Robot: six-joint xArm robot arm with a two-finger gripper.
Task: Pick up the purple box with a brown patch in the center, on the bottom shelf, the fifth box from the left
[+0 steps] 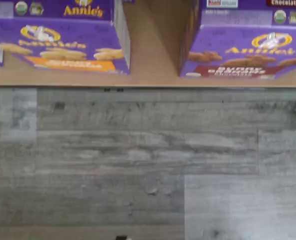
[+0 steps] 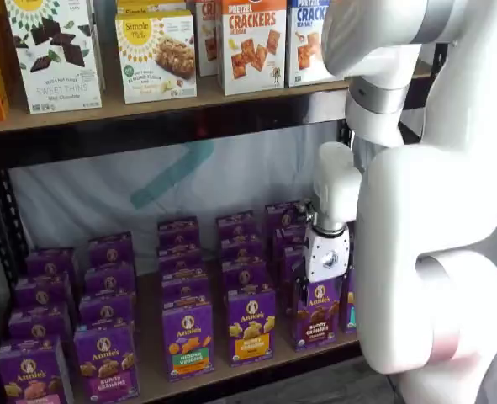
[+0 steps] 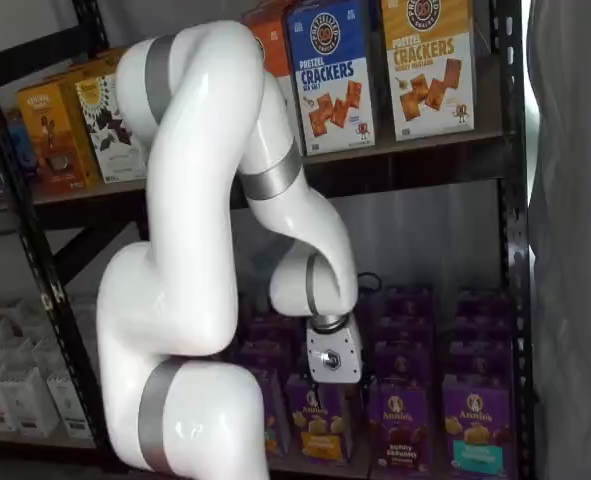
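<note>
The purple box [image 1: 248, 55] shows chocolate-brown bunny crackers and a dark red band. It stands at the front of the tan bottom shelf [image 1: 148, 75]. In both shelf views it stands in the front row [image 2: 318, 316] [image 3: 400, 425]. In a shelf view my gripper [image 2: 312, 290] hangs by its white body just above and in front of the box's top. In a shelf view the gripper [image 3: 342, 392] sits a little left of the box. The fingers are dark against the boxes and hang apart. The wrist view shows no fingers and nothing held.
A purple carton with an orange band [image 1: 62, 50] stands left of the purple box, with a gap of bare deck between. A teal-banded carton [image 3: 475, 425] stands to its right. Several more purple cartons fill the rows behind. Cracker boxes [image 2: 252, 42] line the upper shelf. Grey floor [image 1: 137, 165] lies below.
</note>
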